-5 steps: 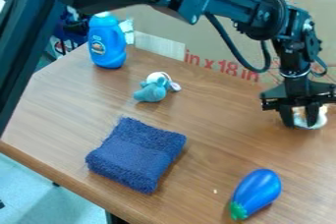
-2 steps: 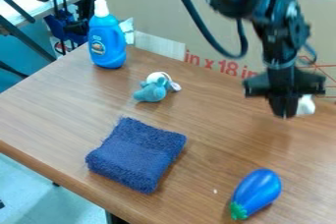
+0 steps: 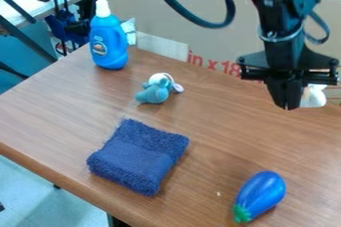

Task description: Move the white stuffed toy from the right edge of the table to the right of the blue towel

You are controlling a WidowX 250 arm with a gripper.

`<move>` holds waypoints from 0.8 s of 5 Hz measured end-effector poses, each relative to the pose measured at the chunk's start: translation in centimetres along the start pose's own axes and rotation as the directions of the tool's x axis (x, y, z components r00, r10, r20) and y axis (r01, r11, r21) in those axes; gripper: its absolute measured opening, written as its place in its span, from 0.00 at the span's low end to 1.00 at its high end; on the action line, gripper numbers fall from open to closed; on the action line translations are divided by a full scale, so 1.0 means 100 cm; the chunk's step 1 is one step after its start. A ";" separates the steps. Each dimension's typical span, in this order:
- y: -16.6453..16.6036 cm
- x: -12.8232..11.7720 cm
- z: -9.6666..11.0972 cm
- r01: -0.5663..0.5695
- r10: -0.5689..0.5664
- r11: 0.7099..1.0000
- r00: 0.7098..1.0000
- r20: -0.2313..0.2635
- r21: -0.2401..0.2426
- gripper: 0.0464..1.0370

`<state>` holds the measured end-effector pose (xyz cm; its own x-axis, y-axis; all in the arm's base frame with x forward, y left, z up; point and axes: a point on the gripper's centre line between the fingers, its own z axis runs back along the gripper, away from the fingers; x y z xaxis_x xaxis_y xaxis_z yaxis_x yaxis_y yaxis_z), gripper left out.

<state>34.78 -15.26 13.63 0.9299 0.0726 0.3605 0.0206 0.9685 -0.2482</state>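
From my end, the scene looks bright and fairly evenly lit. I see a pale sheen across the centre-right of the counter, and soft shadows along the right sides of the blue cloth and the glossy eggplant. The black gripper reads very dark, its detail partly lost.

The black arm is brought in from the top edge, its wrist held upright. The pincer is pointed downward, its fingers closed together; a dark cable is looped alongside.
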 end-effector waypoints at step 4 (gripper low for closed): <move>0.062 -0.042 -0.018 -0.072 0.092 0.991 0.979 -0.179 0.110 0.05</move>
<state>31.62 -9.96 8.98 0.9786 0.1170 0.1690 -0.0875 0.9810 -0.1730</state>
